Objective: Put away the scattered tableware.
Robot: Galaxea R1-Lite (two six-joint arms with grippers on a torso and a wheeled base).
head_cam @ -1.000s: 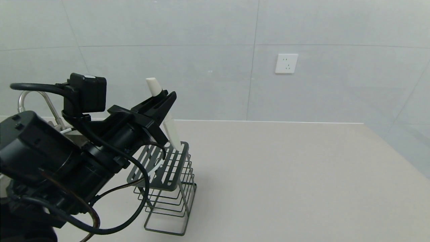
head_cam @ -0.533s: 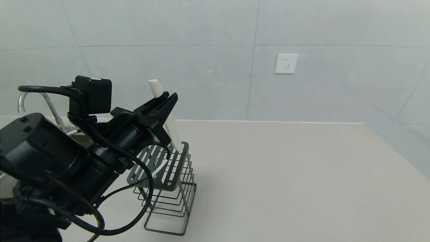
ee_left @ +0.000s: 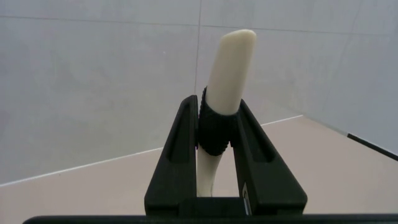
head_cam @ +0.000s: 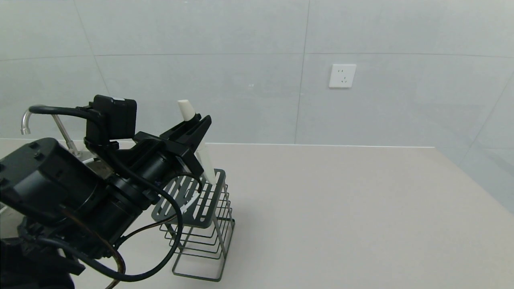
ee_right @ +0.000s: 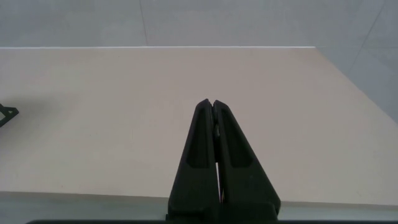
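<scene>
While left hand [head_cam: 197, 119] grips utensil [head_cam: 185, 108] (spoon, perhaps), it slants over the rack [head_cam: 199, 209] edge.

The left gripper [head_cam: 199, 119] covers the middle of the pale utensil [head_cam: 184, 108]. Below the fingers its lower end is lost from sight at the slotted top of the wire rack [head_cam: 209, 200], so its kind cannot be told. Behind the gripper's wrist, the arm hides part of the rack's left side and the foot of the faucet [head_cam: 25, 120]; well aside of the right gripper [ee_right: 212, 106], a dark corner [ee_right: 6, 114] is cut off by the edge.
</scene>
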